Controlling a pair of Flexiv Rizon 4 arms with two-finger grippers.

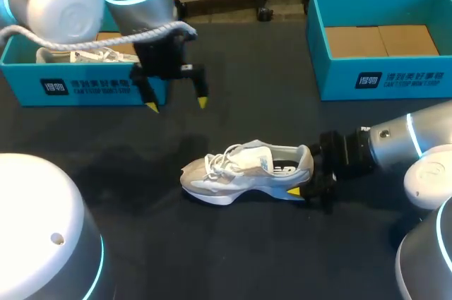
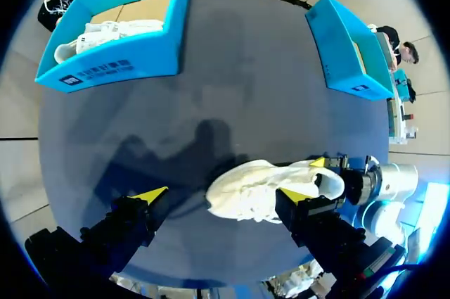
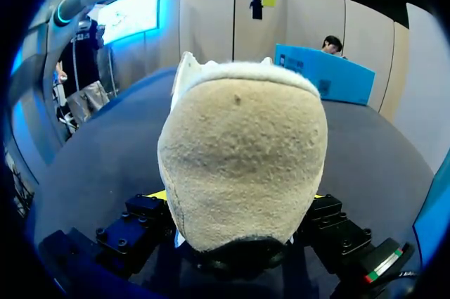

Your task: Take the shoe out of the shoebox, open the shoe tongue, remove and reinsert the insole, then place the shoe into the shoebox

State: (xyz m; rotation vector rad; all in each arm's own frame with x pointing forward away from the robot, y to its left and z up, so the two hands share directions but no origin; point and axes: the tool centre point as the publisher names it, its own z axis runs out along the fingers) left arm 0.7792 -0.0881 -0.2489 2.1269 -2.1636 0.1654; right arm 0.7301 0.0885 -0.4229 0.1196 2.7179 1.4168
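Note:
A white and beige sneaker (image 1: 240, 169) lies on its sole in the middle of the dark table, toe to the left. My right gripper (image 1: 305, 171) comes in from the right and is shut on the shoe's heel, one yellow tip on each side. The right wrist view shows that heel (image 3: 242, 158) filling the space between the fingers. My left gripper (image 1: 177, 105) hangs open above the table, in front of the left box and behind the shoe, holding nothing. From the left wrist the sneaker (image 2: 260, 186) shows below and between the spread tips.
A blue shoebox (image 1: 85, 88) at the back left holds another white shoe (image 1: 78, 55). A second blue shoebox (image 1: 381, 78) at the back right has only its cardboard floor showing. Dark tabletop lies between the boxes and in front of the shoe.

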